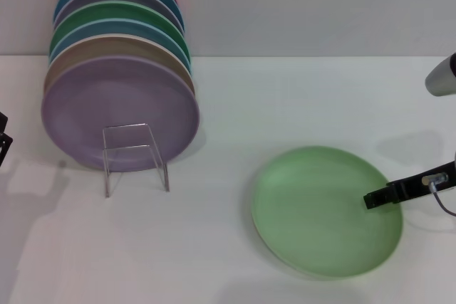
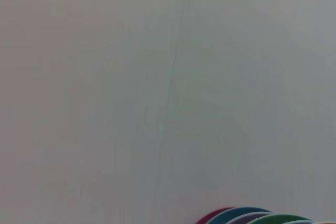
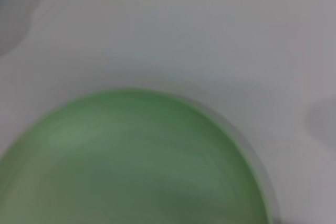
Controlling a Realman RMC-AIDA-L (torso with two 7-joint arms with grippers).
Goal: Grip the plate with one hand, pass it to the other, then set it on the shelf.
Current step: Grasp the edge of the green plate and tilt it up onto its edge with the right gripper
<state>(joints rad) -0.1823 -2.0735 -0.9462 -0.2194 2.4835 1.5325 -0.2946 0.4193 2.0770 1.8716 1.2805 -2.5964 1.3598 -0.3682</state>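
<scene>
The light green plate point(image 1: 324, 211) lies on the white table at the right front; it fills the lower part of the right wrist view point(image 3: 131, 161). My right gripper point(image 1: 381, 197) comes in from the right edge, and its black tip lies over the plate's right rim. The shelf point(image 1: 135, 156), a metal wire rack, stands at the left back with a row of upright coloured plates, a lilac plate point(image 1: 120, 112) foremost. My left gripper point(image 1: 3, 142) shows only as a black sliver at the left edge, beside the rack.
A grey wall runs behind the table. The tops of the rack's plates point(image 2: 252, 217) show at the bottom of the left wrist view, under bare wall. White table point(image 1: 214, 247) lies between the rack and the green plate.
</scene>
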